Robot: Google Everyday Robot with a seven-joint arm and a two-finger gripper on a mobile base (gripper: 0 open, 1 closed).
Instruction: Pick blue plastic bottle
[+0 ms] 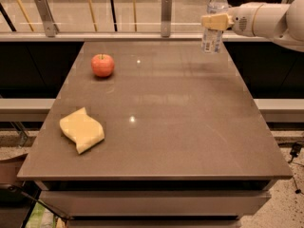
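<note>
Hanging upright in the pincer (pixel 216 22), clamped on its mid, blue plastic bottle (pixel 211 44) clears tabletop (pixel 166 127), far-right; label txt unreadable.

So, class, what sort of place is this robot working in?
Likely an office or lab space: a grey table, a glass railing behind it, the gripper holding the blue plastic bottle at its far right corner.

Dim warm light; table (pixel 190 141) glare; gripper (pixel 212 22) top right.
</note>
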